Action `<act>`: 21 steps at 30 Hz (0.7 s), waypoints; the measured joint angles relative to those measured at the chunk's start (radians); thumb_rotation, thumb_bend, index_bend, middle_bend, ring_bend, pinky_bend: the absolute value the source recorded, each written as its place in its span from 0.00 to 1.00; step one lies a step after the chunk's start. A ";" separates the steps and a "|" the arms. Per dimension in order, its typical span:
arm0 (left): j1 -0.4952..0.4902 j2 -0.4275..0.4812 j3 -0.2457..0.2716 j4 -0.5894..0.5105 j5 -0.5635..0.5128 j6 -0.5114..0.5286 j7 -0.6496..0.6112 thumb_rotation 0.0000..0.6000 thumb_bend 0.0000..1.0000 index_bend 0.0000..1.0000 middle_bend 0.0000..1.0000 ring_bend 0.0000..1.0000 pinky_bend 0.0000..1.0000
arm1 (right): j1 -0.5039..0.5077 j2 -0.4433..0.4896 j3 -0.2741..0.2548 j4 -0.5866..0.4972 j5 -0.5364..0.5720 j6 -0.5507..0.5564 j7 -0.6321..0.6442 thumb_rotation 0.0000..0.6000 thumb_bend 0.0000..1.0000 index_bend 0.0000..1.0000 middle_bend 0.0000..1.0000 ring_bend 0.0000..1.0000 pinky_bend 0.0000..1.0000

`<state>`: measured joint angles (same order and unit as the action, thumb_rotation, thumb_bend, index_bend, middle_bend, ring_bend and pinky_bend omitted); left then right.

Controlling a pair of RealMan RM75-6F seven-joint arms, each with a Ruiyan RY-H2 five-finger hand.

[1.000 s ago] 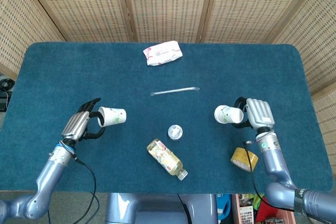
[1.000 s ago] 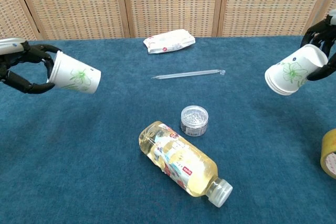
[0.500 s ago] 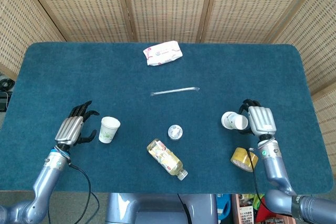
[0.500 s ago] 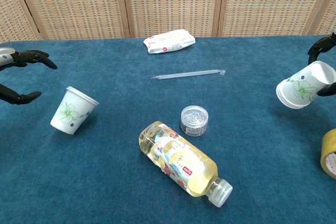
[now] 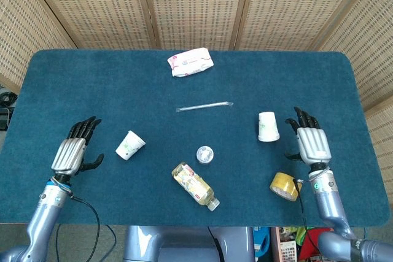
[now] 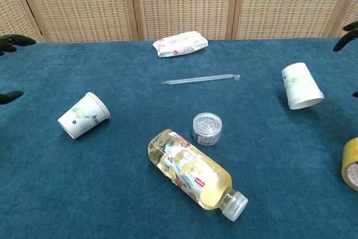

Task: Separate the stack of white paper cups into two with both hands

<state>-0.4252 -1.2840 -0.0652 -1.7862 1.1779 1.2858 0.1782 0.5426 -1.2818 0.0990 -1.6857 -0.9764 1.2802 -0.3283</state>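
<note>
since a moment back both cups have left the hands: the left cup (image 5: 130,145), which was tipping upright half a second ago, now lies on its side on the table (image 5: 184,84), and the right cup (image 5: 268,127), which the right hand held off the surface, now sits on the cloth, leaning in the chest view with its mouth toward the table. the two are well apart, one toward each side, so the stack looks already split, and i'd judge the step in hand to be the letting go and drawing away. the left hand (image 5: 73,151) is beside its cup but clear of it, fingers spread and holding nothing; the right hand (image 5: 310,142) stands just beside its cup, also spread and empty. between them lie a small round tin (image 5: 205,154), a bottle (image 5: 194,186) on its side, a clear straw (image 5: 204,107) and, further back, a tissue pack (image 5: 190,62); a roll of tape (image 5: 285,186) sits near the right wrist. little seems left but to pull the arms back without brushing either cup.
</note>
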 measured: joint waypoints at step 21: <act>0.252 0.134 0.156 0.020 0.253 0.280 0.040 1.00 0.18 0.00 0.00 0.00 0.00 | -0.270 0.061 -0.115 0.040 -0.319 0.289 0.114 1.00 0.09 0.07 0.00 0.00 0.00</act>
<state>-0.1729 -1.1498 0.0911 -1.7661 1.4312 1.5663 0.2179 0.2722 -1.2213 -0.0158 -1.6452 -1.2955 1.5697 -0.2148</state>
